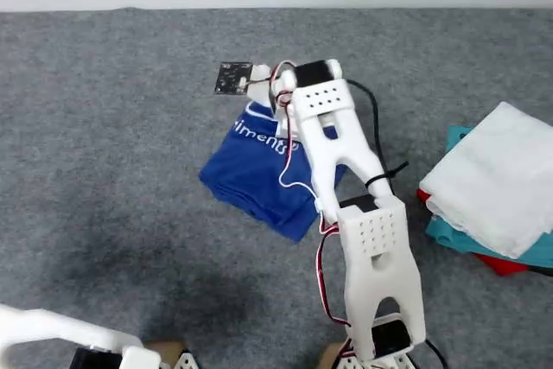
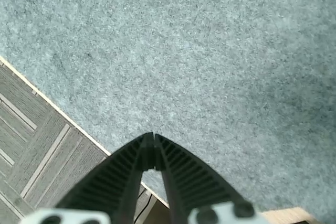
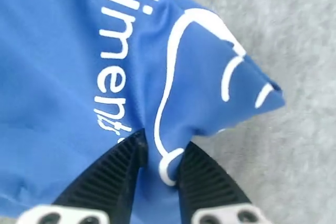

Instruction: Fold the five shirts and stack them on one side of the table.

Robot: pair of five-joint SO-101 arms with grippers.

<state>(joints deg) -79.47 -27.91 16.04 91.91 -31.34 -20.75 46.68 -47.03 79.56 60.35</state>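
Observation:
A folded blue shirt with white print lies in the middle of the grey table. My right arm stretches over it to its far edge. In the right wrist view my right gripper is shut on a fold of the blue shirt, close to one corner. A stack of folded shirts sits at the right side: a white shirt on top, a teal shirt under it and a red shirt at the bottom. My left gripper is shut on nothing, hanging over the table's front edge.
The grey felt table cover is bare on the left half. My left arm rests at the front left corner. Wood-pattern floor shows beyond the table edge in the left wrist view.

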